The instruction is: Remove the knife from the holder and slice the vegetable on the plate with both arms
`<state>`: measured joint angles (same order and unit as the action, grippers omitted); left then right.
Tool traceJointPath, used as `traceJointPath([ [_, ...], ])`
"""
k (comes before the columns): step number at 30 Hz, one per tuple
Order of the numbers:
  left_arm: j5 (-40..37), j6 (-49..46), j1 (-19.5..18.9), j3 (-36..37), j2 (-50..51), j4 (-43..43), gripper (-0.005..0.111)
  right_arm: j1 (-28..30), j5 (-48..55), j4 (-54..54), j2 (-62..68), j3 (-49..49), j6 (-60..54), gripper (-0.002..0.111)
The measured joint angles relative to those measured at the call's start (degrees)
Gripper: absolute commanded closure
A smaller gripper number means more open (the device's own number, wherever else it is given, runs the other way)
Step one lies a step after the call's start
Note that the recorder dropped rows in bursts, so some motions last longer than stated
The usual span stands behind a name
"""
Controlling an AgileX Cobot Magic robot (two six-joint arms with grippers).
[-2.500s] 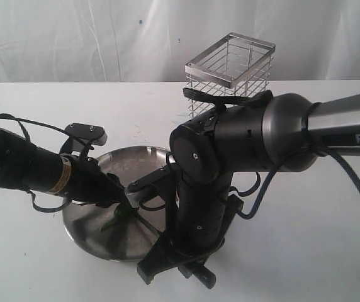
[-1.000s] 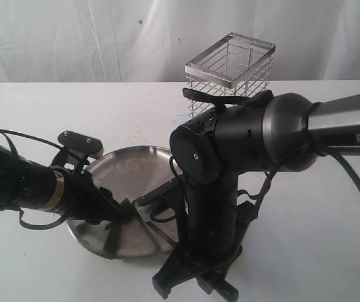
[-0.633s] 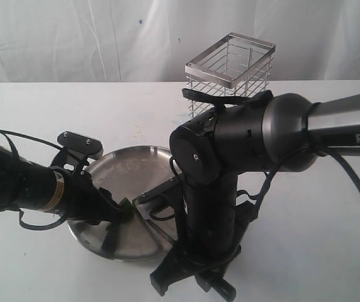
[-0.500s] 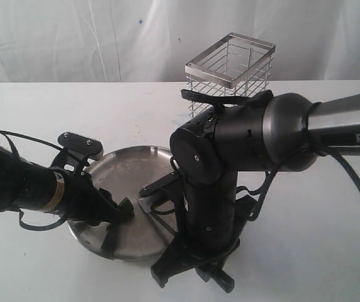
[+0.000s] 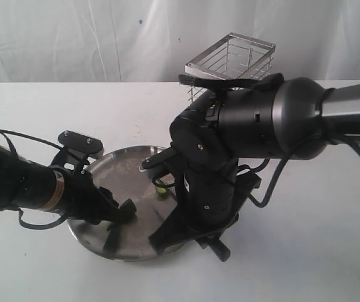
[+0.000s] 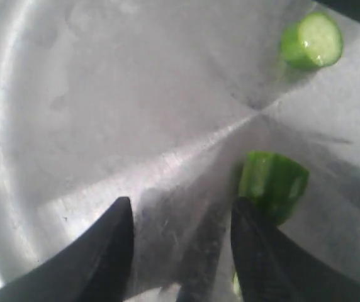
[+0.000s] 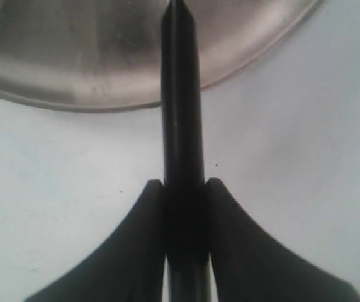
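Where the jaws of the right gripper [image 7: 184, 184] close tight on the knife [image 7: 181, 94], we see it run straight out from between them, its long axis across the gripper and its pointed tip reaching just over the rim of the plate [image 7: 73, 104]. On the plate lies the vegetable [image 6: 273, 185], a short green stub just beside one finger of the left gripper [image 6: 181, 214], whose jaws stand apart. A round cut slice [image 6: 311, 41] lies apart from the stub.
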<state>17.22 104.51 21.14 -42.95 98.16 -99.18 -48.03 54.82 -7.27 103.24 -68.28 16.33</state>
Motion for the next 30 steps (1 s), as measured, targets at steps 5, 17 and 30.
traceJointPath([
  [5,-0.6,0.0,0.0,0.0,-4.1,0.0,0.055,0.0,-0.2,6.9,-1.1,-0.1,-1.9,0.108],
  [17,-6.0,0.5,0.0,1.3,-10.4,-0.1,0.055,-3.5,-2.9,12.1,-0.4,-0.1,-3.8,0.108],
  [30,-6.5,1.3,0.0,1.6,-10.4,-0.1,0.055,-4.5,-4.7,12.7,2.3,-0.1,-3.8,0.108],
])
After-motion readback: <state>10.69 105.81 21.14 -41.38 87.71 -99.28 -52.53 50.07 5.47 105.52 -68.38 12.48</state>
